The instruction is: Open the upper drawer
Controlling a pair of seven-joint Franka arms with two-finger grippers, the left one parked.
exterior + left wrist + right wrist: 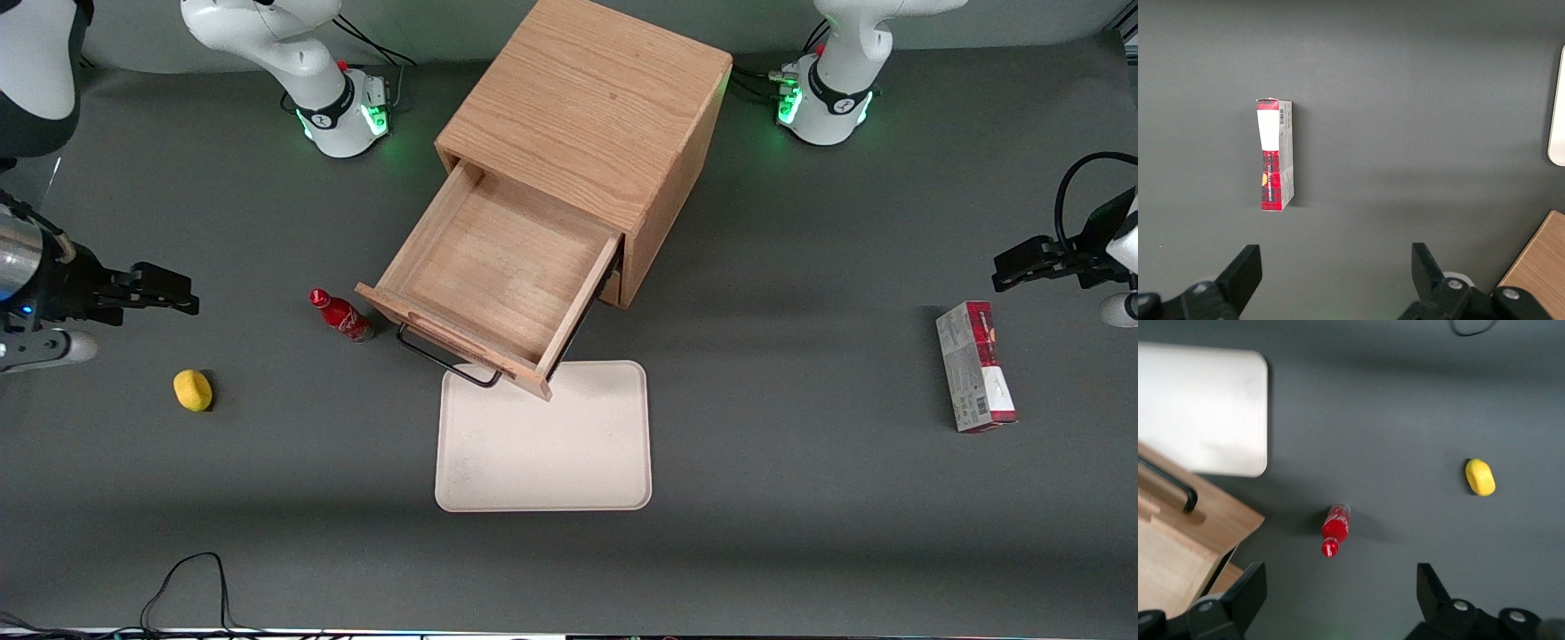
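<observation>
The light oak cabinet [587, 98] stands at the middle of the table. Its upper drawer [498, 267] is pulled far out and its wooden inside is bare. The black bar handle [444, 360] on the drawer front faces the front camera. The drawer corner [1178, 540] and handle [1168, 483] also show in the right wrist view. My gripper [178, 293] hovers toward the working arm's end of the table, well apart from the drawer, open and empty. In the right wrist view the gripper [1341, 587] has its jaws wide apart above the bare mat.
A red bottle [341, 317] stands beside the drawer front, between it and my gripper; it shows in the right wrist view [1334, 529]. A yellow object [192, 390] lies nearer the camera. A white tray [544, 444] lies in front of the drawer. A red-and-white box [975, 366] lies toward the parked arm's end.
</observation>
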